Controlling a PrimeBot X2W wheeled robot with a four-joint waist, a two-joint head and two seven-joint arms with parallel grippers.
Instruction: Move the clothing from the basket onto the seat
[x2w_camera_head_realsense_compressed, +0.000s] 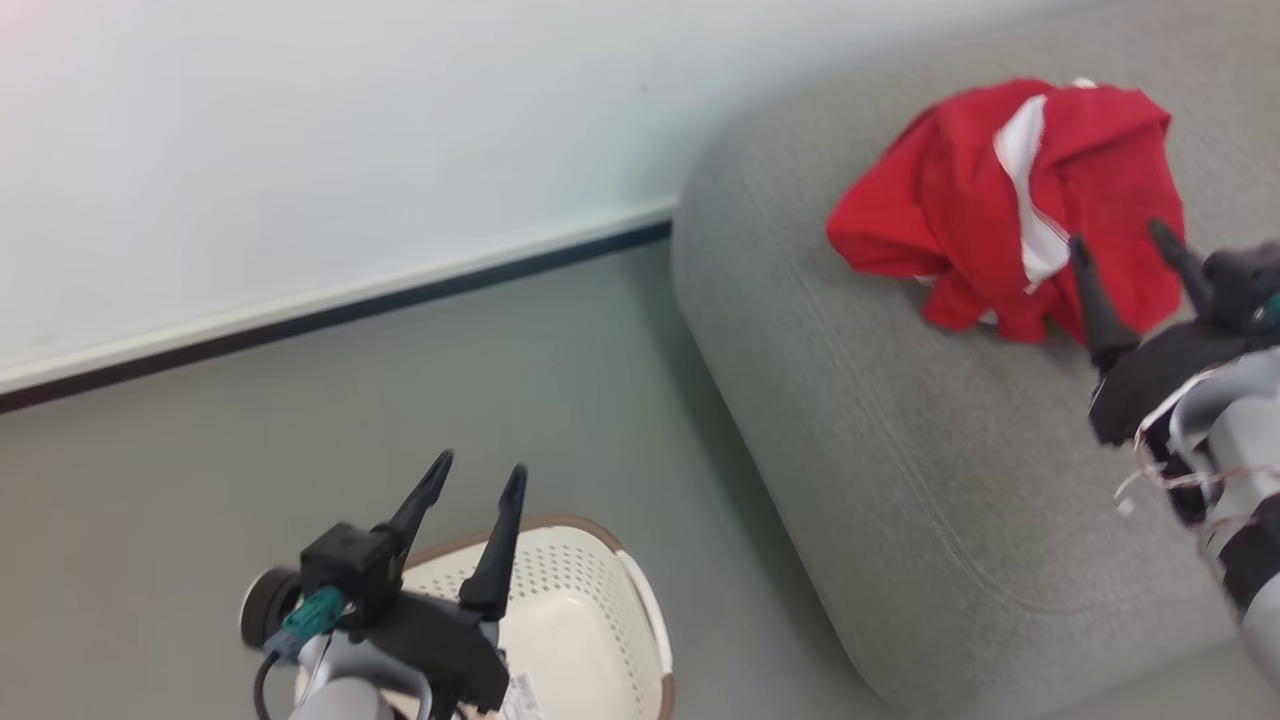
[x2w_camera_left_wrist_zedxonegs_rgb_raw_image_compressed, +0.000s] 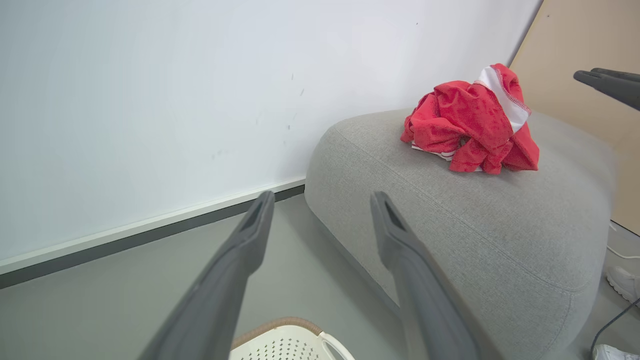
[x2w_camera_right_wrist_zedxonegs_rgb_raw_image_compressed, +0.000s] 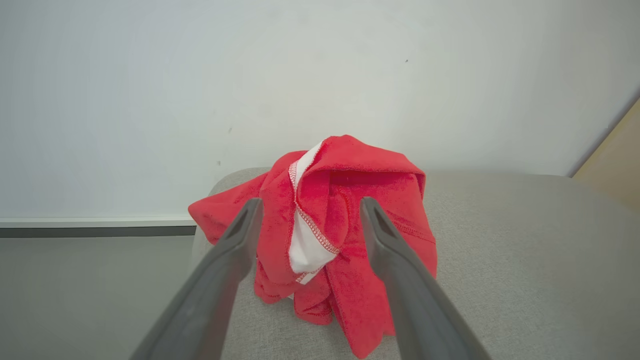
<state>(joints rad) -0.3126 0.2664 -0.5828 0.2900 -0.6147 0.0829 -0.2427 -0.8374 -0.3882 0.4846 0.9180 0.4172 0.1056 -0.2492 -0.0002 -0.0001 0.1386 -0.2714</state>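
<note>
The red clothing (x2w_camera_head_realsense_compressed: 1000, 200) with a white panel lies crumpled on the grey seat (x2w_camera_head_realsense_compressed: 900, 420), near its far rounded end; it also shows as a heap (x2w_camera_left_wrist_zedxonegs_rgb_raw_image_compressed: 470, 125) and close up (x2w_camera_right_wrist_zedxonegs_rgb_raw_image_compressed: 330, 240). My right gripper (x2w_camera_head_realsense_compressed: 1122, 240) hovers open just in front of the clothing, with its fingers (x2w_camera_right_wrist_zedxonegs_rgb_raw_image_compressed: 225, 265) spread apart and nothing between them. My left gripper (x2w_camera_head_realsense_compressed: 480, 470) stands open above the cream basket (x2w_camera_head_realsense_compressed: 590, 610) on the floor. The basket rim (x2w_camera_left_wrist_zedxonegs_rgb_raw_image_compressed: 285, 325) peeks in below the left gripper (x2w_camera_left_wrist_zedxonegs_rgb_raw_image_compressed: 322, 197). What lies in the basket is mostly hidden by the left arm.
A pale wall with a dark skirting strip (x2w_camera_head_realsense_compressed: 330, 310) runs behind the grey floor (x2w_camera_head_realsense_compressed: 200, 520). A beige panel (x2w_camera_left_wrist_zedxonegs_rgb_raw_image_compressed: 585, 75) stands past the seat. A white shoe (x2w_camera_left_wrist_zedxonegs_rgb_raw_image_compressed: 625, 282) and a dark cable (x2w_camera_left_wrist_zedxonegs_rgb_raw_image_compressed: 612, 325) are at the seat's right side.
</note>
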